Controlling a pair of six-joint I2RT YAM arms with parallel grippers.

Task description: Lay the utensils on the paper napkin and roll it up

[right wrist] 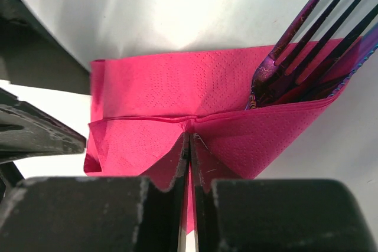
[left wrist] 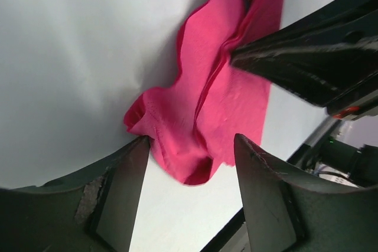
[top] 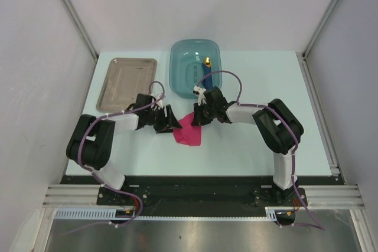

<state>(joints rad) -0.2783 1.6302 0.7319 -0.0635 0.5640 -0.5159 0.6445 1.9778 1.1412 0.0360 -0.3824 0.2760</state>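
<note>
Right hand (right wrist: 189,151) pinches folded magenta napkin (right wrist: 153,90); fork (right wrist: 264,84) tines protrude.

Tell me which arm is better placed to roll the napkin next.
Right, probably: the right end effector is shut on the napkin's folded edge, with the fork tucked inside. The left end effector is open at the crumpled end, gripping nothing.
</note>
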